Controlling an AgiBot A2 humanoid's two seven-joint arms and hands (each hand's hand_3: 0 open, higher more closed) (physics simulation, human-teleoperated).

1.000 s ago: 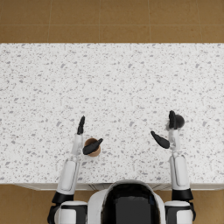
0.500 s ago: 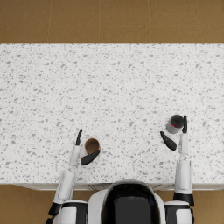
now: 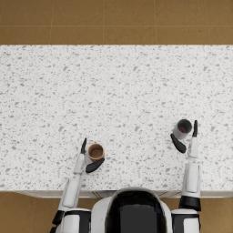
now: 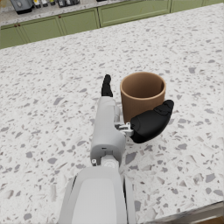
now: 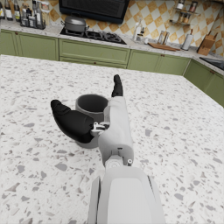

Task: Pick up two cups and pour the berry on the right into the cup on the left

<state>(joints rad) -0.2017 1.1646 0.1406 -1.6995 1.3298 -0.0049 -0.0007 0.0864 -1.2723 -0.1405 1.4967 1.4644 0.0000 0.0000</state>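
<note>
Bare counter [image 3: 118, 91] all around brown cup [image 3: 96, 151] and grey cup [image 3: 183, 128]

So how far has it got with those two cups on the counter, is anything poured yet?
Nothing poured yet. Done: each hand has reached its cup. In hand: the left hand brackets the brown paper cup, the right hand the grey cup with something red inside; fingers look open, both cups standing on the speckled countertop. Left: gripping, lifting, tipping grey into brown.
</note>
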